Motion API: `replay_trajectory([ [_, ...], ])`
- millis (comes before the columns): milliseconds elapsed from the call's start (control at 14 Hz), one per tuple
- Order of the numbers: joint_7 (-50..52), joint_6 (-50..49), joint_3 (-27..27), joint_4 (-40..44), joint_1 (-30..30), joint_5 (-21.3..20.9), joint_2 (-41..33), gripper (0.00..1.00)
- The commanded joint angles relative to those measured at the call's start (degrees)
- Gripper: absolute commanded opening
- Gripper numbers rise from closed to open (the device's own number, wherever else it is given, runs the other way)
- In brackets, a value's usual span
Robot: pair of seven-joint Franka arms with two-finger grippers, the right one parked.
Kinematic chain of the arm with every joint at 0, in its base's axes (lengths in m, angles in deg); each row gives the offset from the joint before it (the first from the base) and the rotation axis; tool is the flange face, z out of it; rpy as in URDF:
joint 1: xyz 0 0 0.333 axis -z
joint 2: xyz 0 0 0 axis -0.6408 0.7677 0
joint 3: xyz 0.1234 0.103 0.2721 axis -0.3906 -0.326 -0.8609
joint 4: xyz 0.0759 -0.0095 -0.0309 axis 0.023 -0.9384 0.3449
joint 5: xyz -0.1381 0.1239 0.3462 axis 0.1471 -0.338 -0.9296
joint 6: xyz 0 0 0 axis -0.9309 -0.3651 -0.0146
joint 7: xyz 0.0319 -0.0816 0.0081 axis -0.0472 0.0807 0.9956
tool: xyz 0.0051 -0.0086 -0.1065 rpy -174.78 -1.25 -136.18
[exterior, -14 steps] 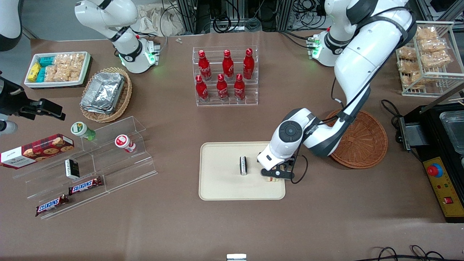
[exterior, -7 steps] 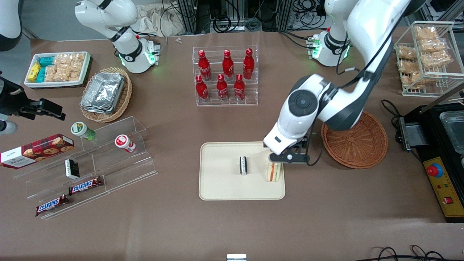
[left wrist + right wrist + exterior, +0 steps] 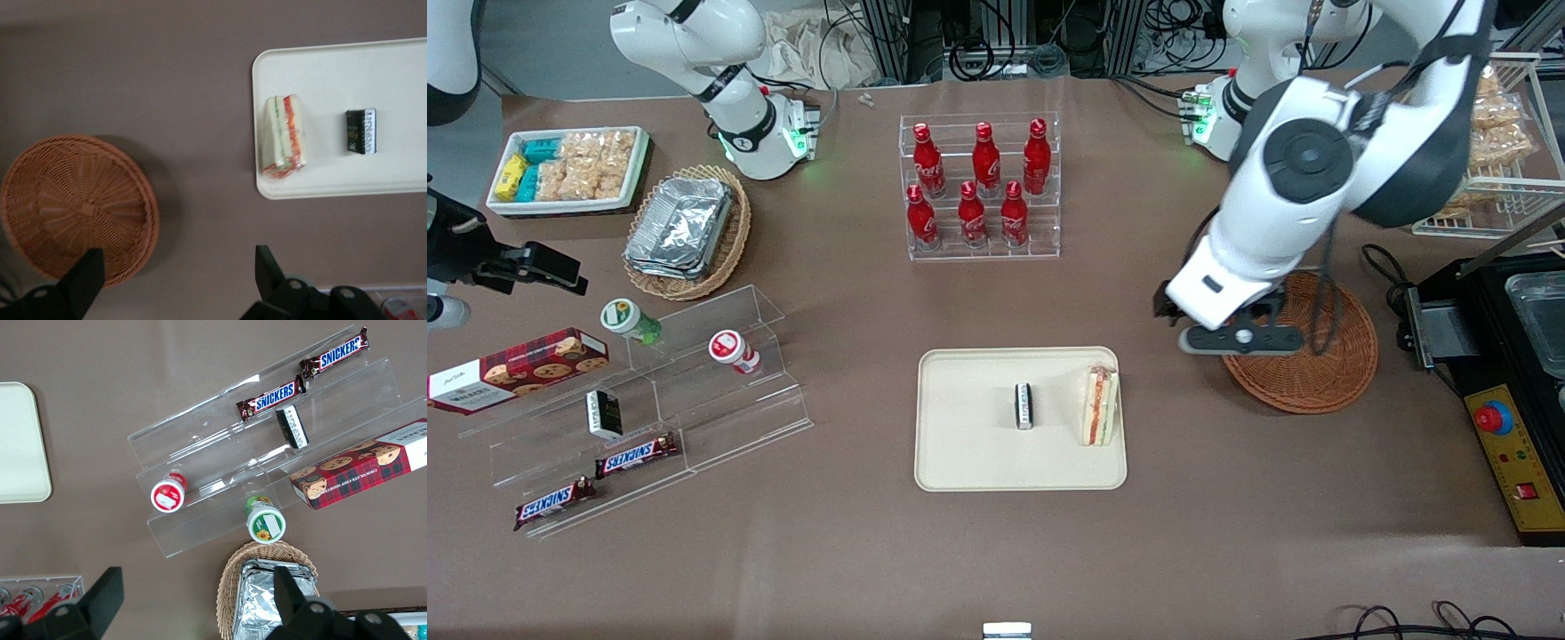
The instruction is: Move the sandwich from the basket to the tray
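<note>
step: placement done, arm clear | sandwich (image 3: 1100, 406) on tray (image 3: 969, 462) edge nearest basket (image 3: 1325, 373), beside small dark packet (image 3: 1024, 406) | gripper (image 3: 1238, 340) spread, empty, raised over basket rim | next: none, likely park

The front camera sits high and looks steeply down across the whole table (image 3: 854, 551), taking in both arms. The left wrist camera rides on the working arm and faces straight down from well above the table, with the wide-apart fingers of the gripper (image 3: 177, 280) at its edge. It shares the tray (image 3: 969, 462) (image 3: 400, 73), the sandwich (image 3: 1100, 407) (image 3: 285, 137) and the basket (image 3: 1325, 373) (image 3: 73, 203) with the front view. The right wrist camera also points down, over the clear stepped shelf (image 3: 267, 453) (image 3: 720, 391), and catches one end of the tray (image 3: 20, 447).
</note>
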Motion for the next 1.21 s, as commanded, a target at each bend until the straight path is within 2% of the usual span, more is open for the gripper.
replay_trajectory([
  [0, -5.53, -3.12, -5.28, -4.18, 0.43, 3.52, -7.97, 1.0],
  [214, -10.63, -4.8, -10.55, -7.69, 0.95, 6.15, -13.95, 1.0],
  [571, -12.13, -5.24, -16.97, -15.0, 2.09, 6.25, -23.01, 1.0],
  [786, -11.69, -8.31, -17.16, -9.05, 2.45, 6.16, -20.66, 1.0],
  [1143, -11.69, -15.34, -16.9, 6.07, 2.63, 5.28, -11.09, 1.0],
])
